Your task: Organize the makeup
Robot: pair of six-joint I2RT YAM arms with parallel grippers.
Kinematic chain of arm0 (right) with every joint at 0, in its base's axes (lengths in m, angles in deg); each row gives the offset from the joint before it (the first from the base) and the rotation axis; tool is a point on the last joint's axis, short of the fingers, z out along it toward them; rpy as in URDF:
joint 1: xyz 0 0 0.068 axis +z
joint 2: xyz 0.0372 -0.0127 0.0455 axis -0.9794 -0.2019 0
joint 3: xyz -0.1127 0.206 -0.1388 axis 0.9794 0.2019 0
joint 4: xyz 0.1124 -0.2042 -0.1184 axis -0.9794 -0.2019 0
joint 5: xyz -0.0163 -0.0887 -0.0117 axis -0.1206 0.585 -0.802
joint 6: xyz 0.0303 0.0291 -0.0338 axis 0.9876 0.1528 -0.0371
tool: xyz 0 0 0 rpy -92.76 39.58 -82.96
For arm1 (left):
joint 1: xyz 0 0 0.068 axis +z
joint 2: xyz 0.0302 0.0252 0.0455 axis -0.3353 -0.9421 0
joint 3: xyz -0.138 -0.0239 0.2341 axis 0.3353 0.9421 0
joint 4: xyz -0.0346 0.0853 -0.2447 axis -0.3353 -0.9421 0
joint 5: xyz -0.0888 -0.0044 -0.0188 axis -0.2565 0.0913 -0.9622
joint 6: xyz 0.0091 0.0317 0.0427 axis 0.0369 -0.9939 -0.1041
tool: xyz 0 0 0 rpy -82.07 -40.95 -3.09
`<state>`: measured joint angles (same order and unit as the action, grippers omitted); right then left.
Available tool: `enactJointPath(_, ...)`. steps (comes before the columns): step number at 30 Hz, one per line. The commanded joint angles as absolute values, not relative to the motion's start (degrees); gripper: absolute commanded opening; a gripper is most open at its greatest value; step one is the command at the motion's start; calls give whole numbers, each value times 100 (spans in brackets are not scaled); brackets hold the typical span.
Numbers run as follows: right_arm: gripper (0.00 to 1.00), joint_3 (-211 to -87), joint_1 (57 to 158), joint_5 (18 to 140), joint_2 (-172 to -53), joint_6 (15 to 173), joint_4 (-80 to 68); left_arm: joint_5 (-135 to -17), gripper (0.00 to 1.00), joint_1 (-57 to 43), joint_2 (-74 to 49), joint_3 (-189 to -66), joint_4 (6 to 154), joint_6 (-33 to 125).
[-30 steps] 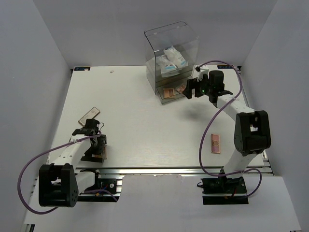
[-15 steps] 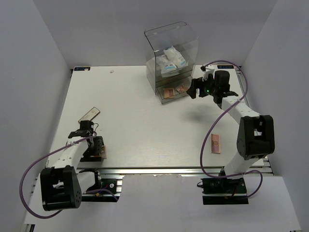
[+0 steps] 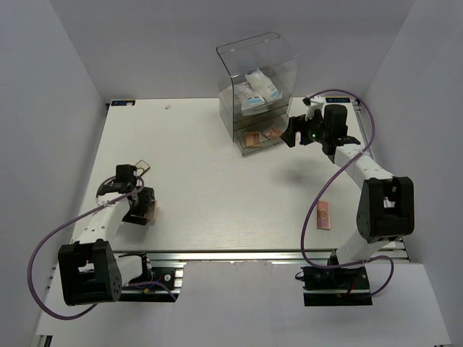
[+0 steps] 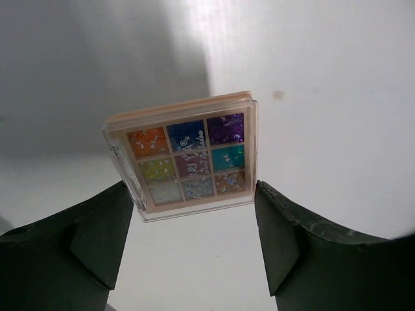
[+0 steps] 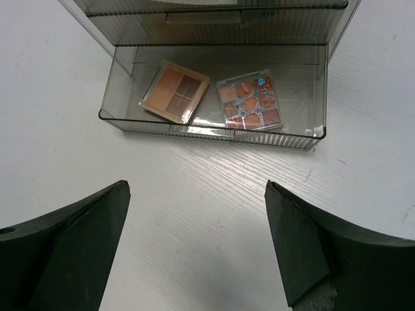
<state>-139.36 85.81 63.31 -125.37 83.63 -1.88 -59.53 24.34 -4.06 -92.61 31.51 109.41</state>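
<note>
While my left gripper (image 4: pixel 193 223) holds the glitter palette (image 4: pixel 185 159), jaws closed on it, my right gripper (image 5: pixel 198 249) hangs open and empty before the open drawer (image 5: pixel 321 91); I judge pickup is under way.

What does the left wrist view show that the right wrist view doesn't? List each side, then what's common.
Only the left wrist view shows a nine-pan glitter palette in multicoloured shades, held between the fingers of the left gripper.

Only the right wrist view shows the open clear drawer holding a tan four-pan palette beside a round-pan orange palette, with the right gripper open and empty in front of it.

Both show the white table and a pair of dark fingers apart.
</note>
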Motion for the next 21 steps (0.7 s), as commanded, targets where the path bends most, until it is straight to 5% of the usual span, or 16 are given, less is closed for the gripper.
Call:
enactJointPath(1, 89, -13983, 8547, 6218, -12278, 8437, -51, -6319, 26, 2364, -326, -9609, 3747, 10321)
enactJointPath(9, 89, -14036, 8547, 6271, -12242, 8411, -51, -7366, 22, 942, -826, -10091, 5268, 10373)
enactJointPath(21, 89, -13843, 8187, 6429, -12014, 8437, -68, -7604, 21, -1125, -3847, -12921, 6280, 10242)
